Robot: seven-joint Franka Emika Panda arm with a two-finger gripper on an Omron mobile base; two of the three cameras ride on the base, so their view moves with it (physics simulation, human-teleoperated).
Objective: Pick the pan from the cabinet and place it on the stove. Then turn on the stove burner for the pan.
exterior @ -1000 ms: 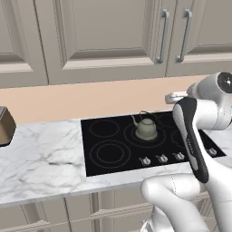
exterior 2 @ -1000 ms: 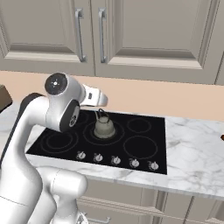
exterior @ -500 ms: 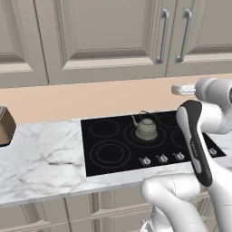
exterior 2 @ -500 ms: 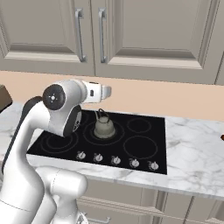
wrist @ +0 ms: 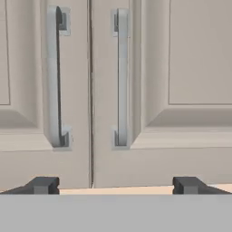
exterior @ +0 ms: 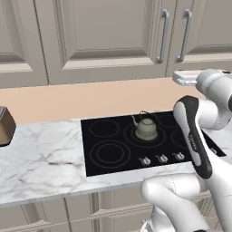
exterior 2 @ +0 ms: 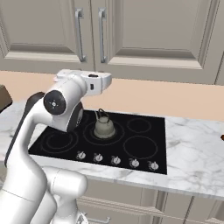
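Note:
The cabinet [wrist: 158, 54] faces my hand with both panelled doors shut, its two long bar handles [wrist: 54, 77] [wrist: 121, 77] standing side by side at the middle seam. The pan is hidden. My gripper [wrist: 115, 186] is open, with nothing between its fingertips [wrist: 43, 185], and is level with the doors' lower edge, a little short of them. In the base views my hand [exterior: 186, 78] [exterior 2: 94, 83] is raised above the stove [exterior: 108, 154] [exterior 2: 140, 144], just under the cabinet [exterior: 108, 36] [exterior 2: 153, 30]. Small silver knobs [exterior: 161, 158] [exterior 2: 116, 160] line the stove's front edge.
A grey-green kettle [exterior: 146, 129] [exterior 2: 104, 127] stands on the middle ring of the stove. A brown appliance [exterior: 4, 124] [exterior 2: 3, 97] sits at the far left of the marble counter [exterior: 41, 158]. Low drawers run beneath the counter.
My arm has lifted the hand from just above the kettle up toward the bottom of the cabinet doors. The kettle and doors have not moved.

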